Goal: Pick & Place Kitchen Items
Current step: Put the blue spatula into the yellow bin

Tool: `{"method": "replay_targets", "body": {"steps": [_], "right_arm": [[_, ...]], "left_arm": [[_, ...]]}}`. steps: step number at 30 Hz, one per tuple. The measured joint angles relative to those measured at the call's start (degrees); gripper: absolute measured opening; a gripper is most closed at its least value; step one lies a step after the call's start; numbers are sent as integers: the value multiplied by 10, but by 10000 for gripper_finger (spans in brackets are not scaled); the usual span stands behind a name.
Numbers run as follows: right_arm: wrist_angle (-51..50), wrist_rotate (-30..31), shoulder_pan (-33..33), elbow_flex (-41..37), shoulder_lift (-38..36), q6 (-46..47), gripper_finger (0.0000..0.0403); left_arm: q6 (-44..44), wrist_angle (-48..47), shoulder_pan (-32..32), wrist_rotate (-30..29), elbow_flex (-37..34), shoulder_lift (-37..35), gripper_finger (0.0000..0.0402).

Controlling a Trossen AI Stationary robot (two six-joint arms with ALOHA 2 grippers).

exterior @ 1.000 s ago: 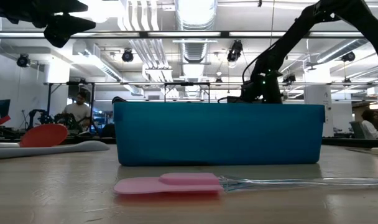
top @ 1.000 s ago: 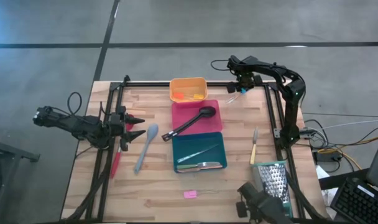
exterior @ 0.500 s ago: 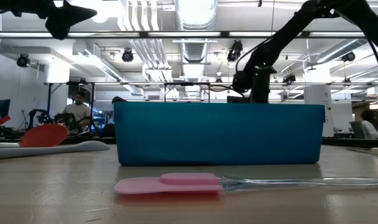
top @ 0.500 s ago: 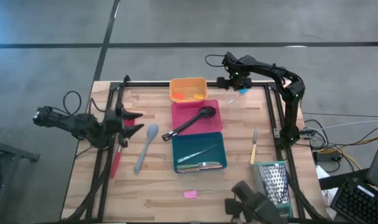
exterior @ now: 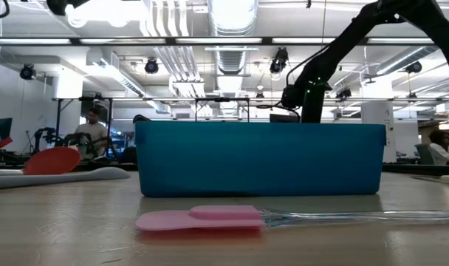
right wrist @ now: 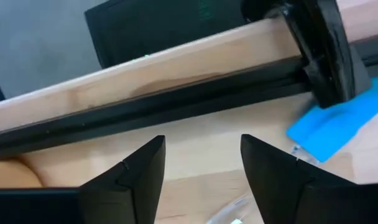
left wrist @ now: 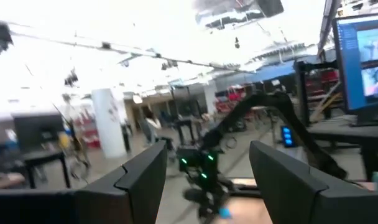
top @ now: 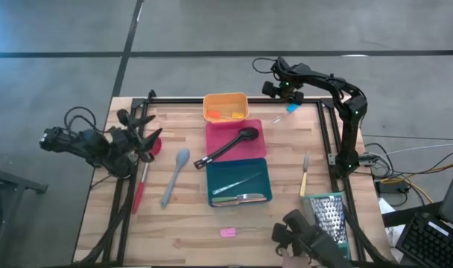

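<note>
My right gripper (top: 277, 87) hovers open over the table's far right corner, pointing steeply down with nothing between its fingers (right wrist: 201, 142). A small blue piece (right wrist: 337, 129) lies flat on the wood just beside it (top: 292, 109). My left gripper (top: 139, 128) stands open at the table's left edge, raised and tipped upward, and holds nothing (left wrist: 204, 155). Below it the red spatula (top: 142, 175) and grey spoon (top: 174, 176) lie on the table. A black spoon (top: 228, 147) lies across the pink tray (top: 215, 132), and metal tongs (top: 238, 198) lie in the teal tray (top: 264, 173).
The orange tray (top: 225, 98) with small pieces stands at the far edge. The yellow-handled knife (top: 304, 177) and the box grater (top: 327, 216) are at the right. A pink spatula (exterior: 199, 218) lies near the front edge. A black rail (right wrist: 176, 102) frames the table.
My left gripper has risen and tipped upward, rolling as it went, and in the low view it has gone up out of the picture's top. My right gripper has rolled about over the far right corner, staying near the blue piece.
</note>
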Motion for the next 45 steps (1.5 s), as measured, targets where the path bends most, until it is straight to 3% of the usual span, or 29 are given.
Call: {"method": "replay_targets", "body": {"steps": [5,15,23,28,37,45], "right_arm": [[-15,6,-2,0,0,3,189],[-155,123,-7,-1,-33,-14,176],[-166,96,-21,-18,-36,-68,187],[-216,101,8,-63,-41,-92,178],[-82,39,13,-153,-44,-95,138],[-65,26,-30,-141,-48,-91,92]], "left_arm": [[68,3,3,0,-19,4,234],[101,65,18,13,-47,5,234],[97,76,19,42,-46,4,234],[94,76,20,46,-46,4,234],[88,76,20,46,-47,4,234],[86,76,21,46,-47,4,234]]}}
